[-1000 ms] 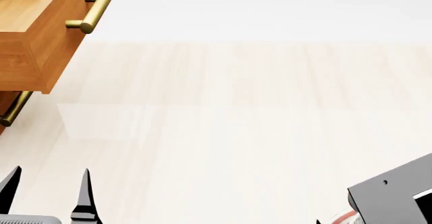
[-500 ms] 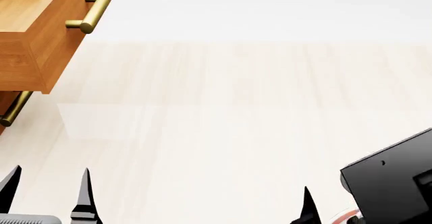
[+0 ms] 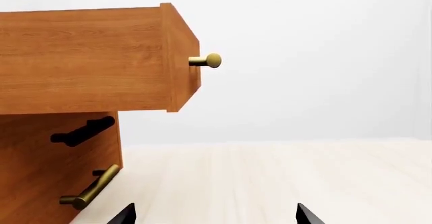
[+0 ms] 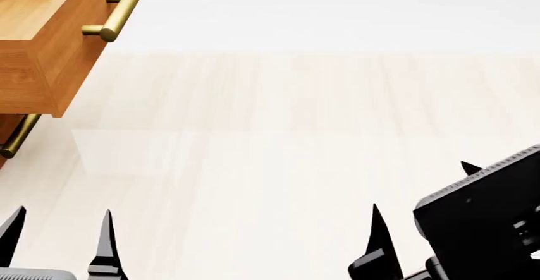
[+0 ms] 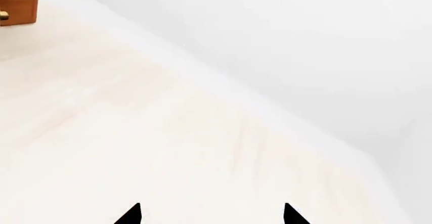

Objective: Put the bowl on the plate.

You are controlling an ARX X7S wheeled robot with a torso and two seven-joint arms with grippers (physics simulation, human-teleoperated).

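Bowl and plate: not visible in any view, position unknown. Head view: pale wood tabletop filling most of frame. Wooden cabinet at 10 o'clock, top drawer pulled out, brass bar handle on its front; second brass handle just below on the closed drawer. Left gripper at 7 o'clock, two black fingertips spread apart, nothing between them, hovering over bare table. Right gripper at 4–5 o'clock, dark wrist housing behind it, one fingertip pointing up toward 12, second tip just clearing the housing; jaws parted, holding nothing. Left wrist view: cabinet side-on, open drawer overhanging, fingertips wide apart. Right wrist view: bare table, cabinet corner at far edge, both tips apart.
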